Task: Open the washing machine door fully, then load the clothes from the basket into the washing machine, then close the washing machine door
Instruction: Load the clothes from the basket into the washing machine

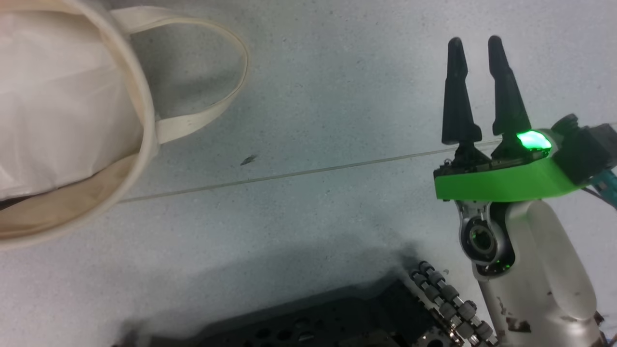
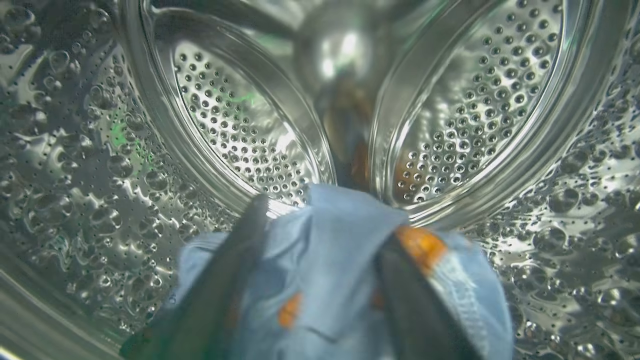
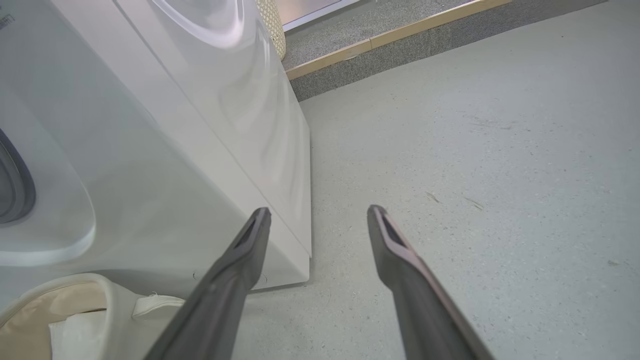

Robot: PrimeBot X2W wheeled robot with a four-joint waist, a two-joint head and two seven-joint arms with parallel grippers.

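Showing left gripper (image 2: 325, 225) jaws spread, the clothes (image 2: 340, 280) bunched between them | past the tips: steel drum (image 2: 240, 130) | right gripper (image 3: 319, 211) jaws wide apart above floor (image 3: 475, 150) | left of them: basket (image 3: 110, 295) nearest, washing machine (image 3: 150, 150) beyond.

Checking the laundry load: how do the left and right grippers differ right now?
The left gripper reaches inside the washing machine drum; the right gripper hangs over the floor. The left gripper has the clothes bunched between its fingers; the right gripper has nothing. Both stand with fingers spread.
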